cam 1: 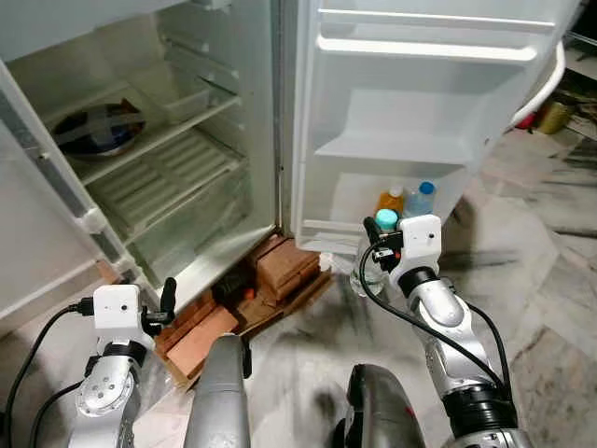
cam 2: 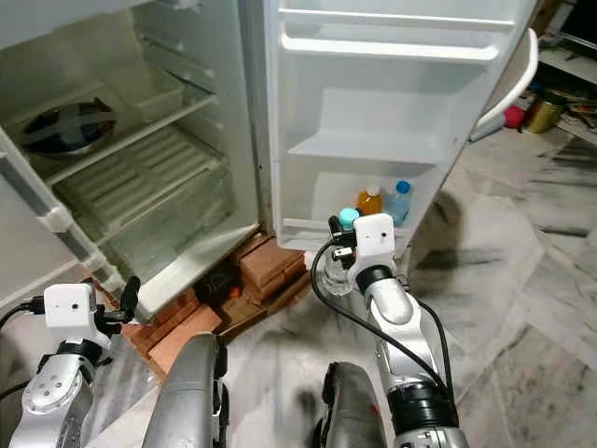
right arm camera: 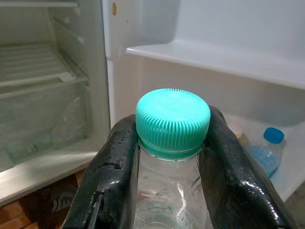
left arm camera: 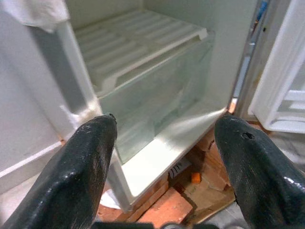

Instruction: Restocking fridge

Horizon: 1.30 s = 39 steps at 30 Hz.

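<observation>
An open fridge [cam 1: 187,140] fills the upper half of the frame, its door [cam 1: 420,112] swung wide at upper right and its base propped on bricks [cam 1: 284,266] at centre. On the door's lowest shelf [cam 1: 322,229], right of centre, an orange bottle [cam 1: 391,200] and a blue-capped bottle [cam 1: 422,198] already stand side by side. The right gripper [right arm camera: 171,143], just below and left of them, clamps the neck of a clear bottle with a teal cap [right arm camera: 172,121], carrying it toward that shelf; judging by the pose, the next move calls for lifting the bottle over the shelf rail and setting it upright beside the others. The left gripper [left arm camera: 162,133], at lower left, hangs idle with fingers spread, grasping nothing. A dark round dish [cam 1: 98,129] on an upper shelf is hard to identify, and the clear bottle's base shows below the gripper.
</observation>
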Available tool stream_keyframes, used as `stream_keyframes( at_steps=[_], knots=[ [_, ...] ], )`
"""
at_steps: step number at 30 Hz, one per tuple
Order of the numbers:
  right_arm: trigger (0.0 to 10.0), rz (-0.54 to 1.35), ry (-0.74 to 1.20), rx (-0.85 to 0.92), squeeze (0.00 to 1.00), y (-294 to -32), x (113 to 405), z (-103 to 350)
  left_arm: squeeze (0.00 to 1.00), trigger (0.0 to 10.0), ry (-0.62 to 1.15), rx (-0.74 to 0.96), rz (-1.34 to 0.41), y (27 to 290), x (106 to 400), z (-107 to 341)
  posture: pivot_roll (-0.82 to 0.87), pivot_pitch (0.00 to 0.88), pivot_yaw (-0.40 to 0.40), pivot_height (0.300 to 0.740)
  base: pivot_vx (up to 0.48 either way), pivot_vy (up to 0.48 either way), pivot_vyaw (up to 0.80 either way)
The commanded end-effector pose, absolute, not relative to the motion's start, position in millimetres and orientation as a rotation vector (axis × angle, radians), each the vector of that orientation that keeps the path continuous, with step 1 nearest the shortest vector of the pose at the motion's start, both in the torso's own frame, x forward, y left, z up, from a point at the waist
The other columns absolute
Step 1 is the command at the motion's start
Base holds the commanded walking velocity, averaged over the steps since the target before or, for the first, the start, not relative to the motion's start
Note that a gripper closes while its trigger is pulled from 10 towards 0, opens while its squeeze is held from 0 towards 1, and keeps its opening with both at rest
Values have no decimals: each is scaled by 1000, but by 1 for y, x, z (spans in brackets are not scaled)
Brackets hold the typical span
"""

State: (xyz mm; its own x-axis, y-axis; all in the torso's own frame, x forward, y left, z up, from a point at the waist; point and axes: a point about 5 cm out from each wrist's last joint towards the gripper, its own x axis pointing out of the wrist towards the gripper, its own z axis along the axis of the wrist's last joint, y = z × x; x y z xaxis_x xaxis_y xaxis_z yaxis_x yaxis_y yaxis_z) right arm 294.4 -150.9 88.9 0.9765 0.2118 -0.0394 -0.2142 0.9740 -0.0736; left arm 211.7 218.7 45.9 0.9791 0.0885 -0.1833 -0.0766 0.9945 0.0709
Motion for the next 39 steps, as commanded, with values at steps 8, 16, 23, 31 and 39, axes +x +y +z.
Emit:
stream_keyframes(
  at_steps=[8, 16, 23, 31, 39],
  knots=[
    [10000, 209, -32, -81, 0, -153, 302, 103, 0, 10000, 171, 83, 75, 217, 213, 49, 108, 116, -19, 641, 334, 0, 0],
    [10000, 209, -33, -81, 0, -153, 301, 103, 0, 10000, 172, 80, 74, 217, 213, 49, 107, 116, -18, 641, 388, 0, 0],
    [10000, 213, -33, -85, 0, -151, 301, 103, 0, 10000, 173, 85, 66, 217, 214, 48, 105, 115, -15, 641, 387, 0, 0],
    [10000, 218, -34, -74, 0, -152, 301, 103, 0, 10000, 179, 91, 68, 217, 215, 48, 106, 114, -13, 641, 294, 0, 0],
    [10000, 253, -38, -64, 0, -145, 301, 104, 0, 10000, 183, 91, 79, 218, 216, 47, 109, 111, -16, 641, 0, 0, 0]
  ],
)
